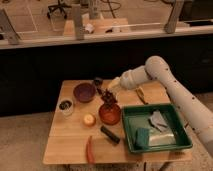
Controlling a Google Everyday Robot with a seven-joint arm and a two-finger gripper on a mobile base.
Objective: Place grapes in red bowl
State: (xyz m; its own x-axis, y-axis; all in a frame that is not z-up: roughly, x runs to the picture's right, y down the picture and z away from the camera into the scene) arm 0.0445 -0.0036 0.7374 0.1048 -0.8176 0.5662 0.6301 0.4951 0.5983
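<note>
Hand [104,92] above red bowl [109,114]; dark grapes [107,98] hang beneath it, over glossy orange-red bowl's rim.

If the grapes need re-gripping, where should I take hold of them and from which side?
Take the grapes at the top of the bunch, coming straight down from above. They hang as a lumpy cluster just over the red bowl, under the hand, so the top is the most reachable part. The purple bowl sits close on one side, so a sideways approach looks riskier.
</note>
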